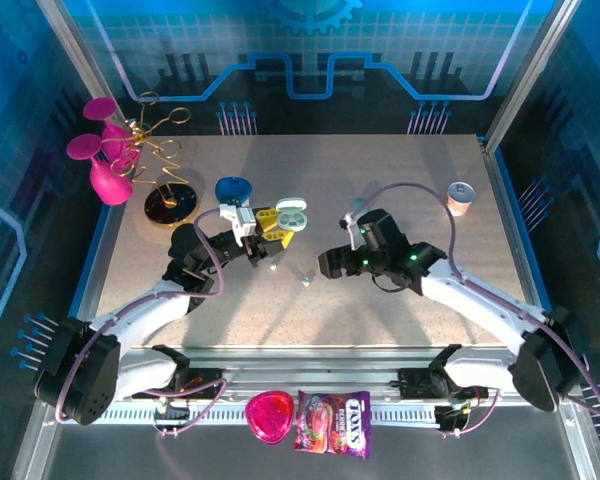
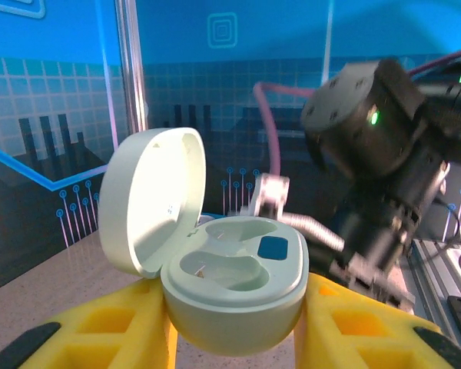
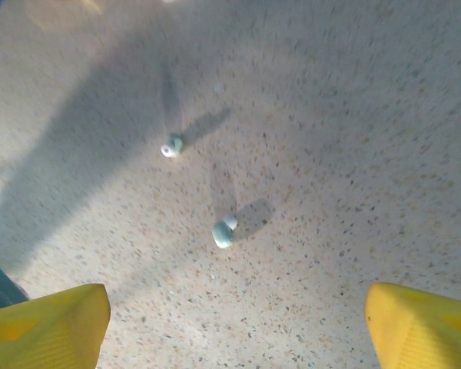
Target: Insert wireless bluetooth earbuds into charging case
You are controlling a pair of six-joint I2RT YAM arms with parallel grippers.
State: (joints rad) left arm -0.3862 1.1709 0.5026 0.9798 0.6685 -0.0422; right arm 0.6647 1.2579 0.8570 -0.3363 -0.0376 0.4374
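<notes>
The left gripper [image 1: 271, 228] was pinching the open charging case [image 2: 238, 280], with its lid tipped back and both wells empty and facing up. Two mint buds lay loose on the table [image 3: 353, 115] between the arms, the far earbud [image 3: 171, 145] and the near earbud [image 3: 223, 232], apart from each other. The right gripper [image 3: 234, 327] hung above them with its fingers spread wide. It likely needed to centre over the near earbud, descend straight and close gently, since so small a bud could skid away.
</notes>
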